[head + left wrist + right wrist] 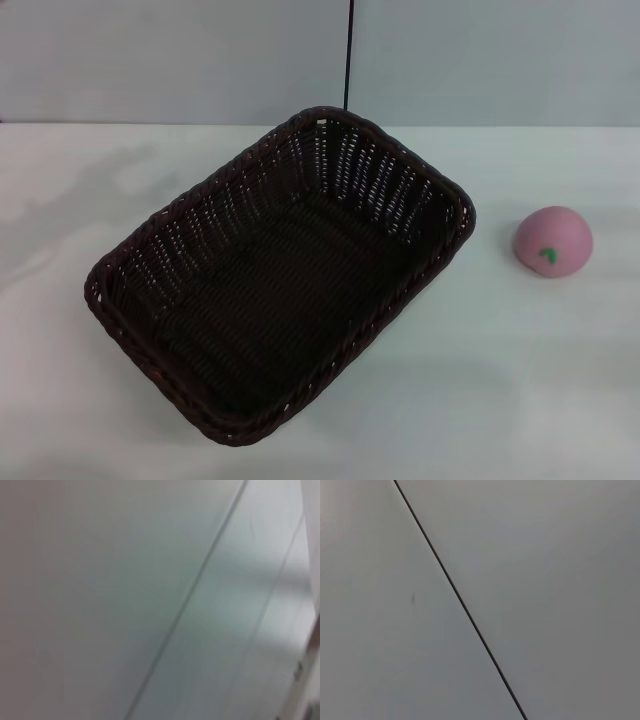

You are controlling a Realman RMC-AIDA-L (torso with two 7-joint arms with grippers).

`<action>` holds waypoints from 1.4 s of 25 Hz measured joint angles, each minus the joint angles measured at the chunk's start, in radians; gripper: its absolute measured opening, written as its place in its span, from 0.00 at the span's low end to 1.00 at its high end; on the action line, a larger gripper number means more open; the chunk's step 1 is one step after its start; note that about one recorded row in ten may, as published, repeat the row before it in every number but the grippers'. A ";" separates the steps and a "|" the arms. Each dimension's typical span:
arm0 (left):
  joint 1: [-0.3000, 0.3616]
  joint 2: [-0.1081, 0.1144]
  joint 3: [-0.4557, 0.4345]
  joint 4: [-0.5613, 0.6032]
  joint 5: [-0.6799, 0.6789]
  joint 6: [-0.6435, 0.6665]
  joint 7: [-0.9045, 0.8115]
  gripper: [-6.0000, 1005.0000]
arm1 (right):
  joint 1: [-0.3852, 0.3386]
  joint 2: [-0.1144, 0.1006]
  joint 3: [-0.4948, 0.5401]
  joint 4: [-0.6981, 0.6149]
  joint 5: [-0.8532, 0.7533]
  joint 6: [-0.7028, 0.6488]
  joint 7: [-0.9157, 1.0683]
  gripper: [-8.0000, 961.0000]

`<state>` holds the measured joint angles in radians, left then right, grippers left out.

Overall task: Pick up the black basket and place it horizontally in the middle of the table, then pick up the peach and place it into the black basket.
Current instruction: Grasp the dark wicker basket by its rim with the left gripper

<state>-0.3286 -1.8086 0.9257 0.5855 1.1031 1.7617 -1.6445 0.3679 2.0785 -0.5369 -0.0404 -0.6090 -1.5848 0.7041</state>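
Note:
In the head view the black basket (280,280) stands on the white table (520,380), turned diagonally, one corner toward the back and one toward the front left. It holds nothing. The pink peach (553,240) with its green leaf mark lies on the table to the right of the basket, a short gap from its right corner. Neither gripper shows in any view. The two wrist views show plain pale panels with seam lines, the left one also something brown and pale at its lower right edge.
A grey wall (150,60) runs behind the table's back edge, with a thin dark vertical line (348,50) above the basket's far corner. Bare tabletop lies in front of the peach and to the basket's left.

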 joint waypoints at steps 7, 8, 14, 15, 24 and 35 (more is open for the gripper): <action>-0.105 -0.034 -0.113 0.294 0.459 -0.057 -0.248 0.82 | -0.012 0.000 0.000 0.005 0.000 0.001 0.000 0.49; -0.122 -0.045 -0.115 0.338 0.523 -0.070 -0.276 0.82 | -0.015 0.000 0.000 0.005 0.000 0.001 0.000 0.49; -0.221 -0.114 -0.114 0.496 0.823 -0.108 -0.373 0.81 | -0.035 0.000 0.007 0.008 0.000 0.003 0.000 0.49; -0.238 -0.124 -0.112 0.509 0.863 -0.108 -0.382 0.81 | -0.038 0.000 0.008 0.010 0.000 0.003 0.000 0.49; -0.351 -0.230 -0.106 0.615 1.217 -0.129 -0.453 0.80 | -0.047 0.000 0.011 0.017 0.002 0.011 0.000 0.49; -0.368 -0.250 0.068 0.612 1.395 -0.233 -0.591 0.79 | -0.047 0.000 0.011 0.025 0.002 0.013 -0.004 0.49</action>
<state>-0.6968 -2.0582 0.9937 1.1977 2.4986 1.5291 -2.2353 0.3207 2.0785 -0.5262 -0.0154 -0.6066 -1.5720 0.7003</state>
